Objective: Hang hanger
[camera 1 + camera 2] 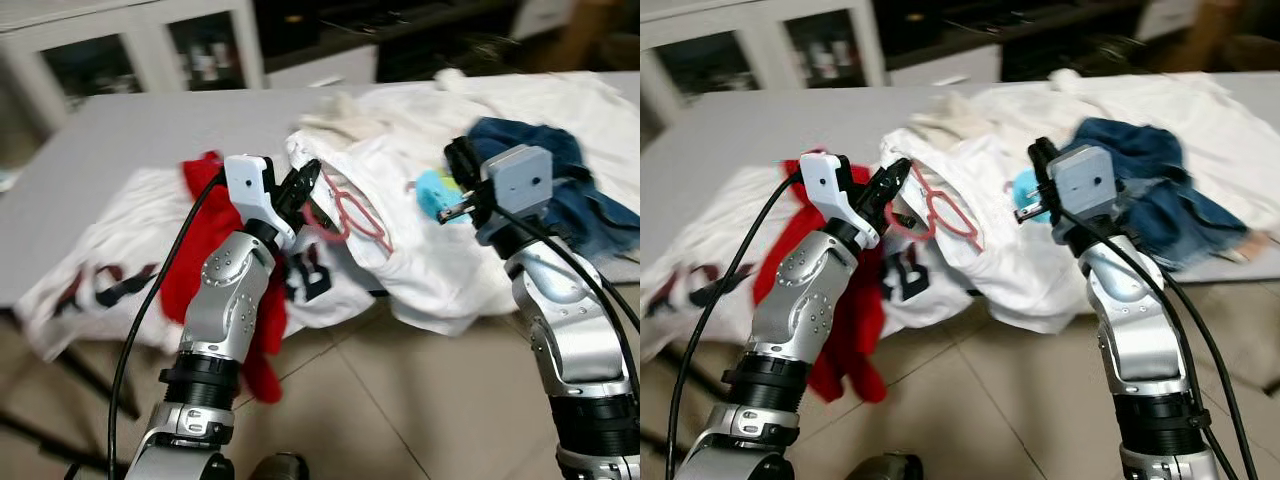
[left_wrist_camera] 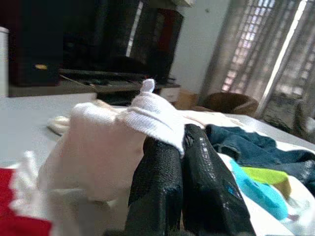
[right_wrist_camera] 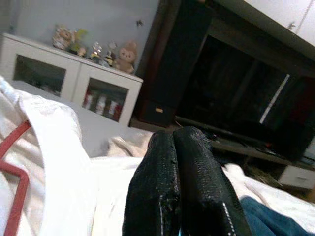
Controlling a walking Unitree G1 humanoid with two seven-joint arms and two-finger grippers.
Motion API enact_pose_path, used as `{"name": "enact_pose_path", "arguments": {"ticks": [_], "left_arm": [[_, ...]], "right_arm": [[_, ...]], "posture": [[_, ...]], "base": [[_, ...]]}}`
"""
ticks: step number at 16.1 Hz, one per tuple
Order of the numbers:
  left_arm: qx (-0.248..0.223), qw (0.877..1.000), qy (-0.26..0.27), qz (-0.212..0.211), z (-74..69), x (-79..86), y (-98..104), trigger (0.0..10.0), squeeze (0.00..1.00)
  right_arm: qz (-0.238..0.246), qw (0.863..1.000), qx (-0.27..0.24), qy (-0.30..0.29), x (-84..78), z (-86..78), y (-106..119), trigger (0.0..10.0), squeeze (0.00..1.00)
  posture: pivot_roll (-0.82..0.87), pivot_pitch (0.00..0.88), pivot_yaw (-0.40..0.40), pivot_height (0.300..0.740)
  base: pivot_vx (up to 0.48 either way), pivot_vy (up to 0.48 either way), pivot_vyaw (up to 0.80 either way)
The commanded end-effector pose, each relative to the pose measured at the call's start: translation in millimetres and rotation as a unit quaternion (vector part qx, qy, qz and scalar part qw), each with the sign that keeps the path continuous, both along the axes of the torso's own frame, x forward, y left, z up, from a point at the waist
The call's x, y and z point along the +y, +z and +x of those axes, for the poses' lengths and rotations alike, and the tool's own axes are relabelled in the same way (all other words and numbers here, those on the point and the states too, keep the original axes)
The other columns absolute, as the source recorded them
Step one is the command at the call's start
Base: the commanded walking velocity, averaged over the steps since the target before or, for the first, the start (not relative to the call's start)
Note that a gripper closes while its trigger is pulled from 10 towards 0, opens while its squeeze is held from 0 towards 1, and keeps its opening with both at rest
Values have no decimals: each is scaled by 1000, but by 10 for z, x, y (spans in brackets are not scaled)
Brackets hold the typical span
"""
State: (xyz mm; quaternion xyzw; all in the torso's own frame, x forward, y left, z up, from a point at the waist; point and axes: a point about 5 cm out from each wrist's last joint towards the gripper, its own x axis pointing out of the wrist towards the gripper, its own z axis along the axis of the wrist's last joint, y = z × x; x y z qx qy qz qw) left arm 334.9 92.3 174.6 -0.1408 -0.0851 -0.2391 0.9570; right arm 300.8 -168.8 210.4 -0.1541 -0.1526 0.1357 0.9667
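A red hanger lies inside a white shirt that is spread over the grey table and droops off its front edge. My left gripper is shut and hovers at the shirt's left edge, just left of the hanger. In the left wrist view a fold of white cloth sits right at the fingertips; I cannot tell whether it is pinched. My right gripper is shut with nothing in it, above the shirt's right side. In the right wrist view the hanger shows off to one side.
A red garment and a printed white shirt hang over the table's front left. Blue jeans and a cyan object lie at the right. A white cabinet stands behind the table. Tiled floor lies below.
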Motion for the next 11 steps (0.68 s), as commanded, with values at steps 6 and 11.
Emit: {"name": "enact_pose_path", "arguments": {"ticks": [6,11], "left_arm": [[-3,1000,13,3,19,38,-2,10000,0],[-2,1000,14,3,23,45,-8,10000,0]], "right_arm": [[21,999,-14,-23,-16,54,57,10000,0],[27,999,9,19,-28,-12,23,10000,0]], "posture": [[69,0,78,740],[65,0,82,740]], "base": [[0,0,667],[0,0,0]]}}
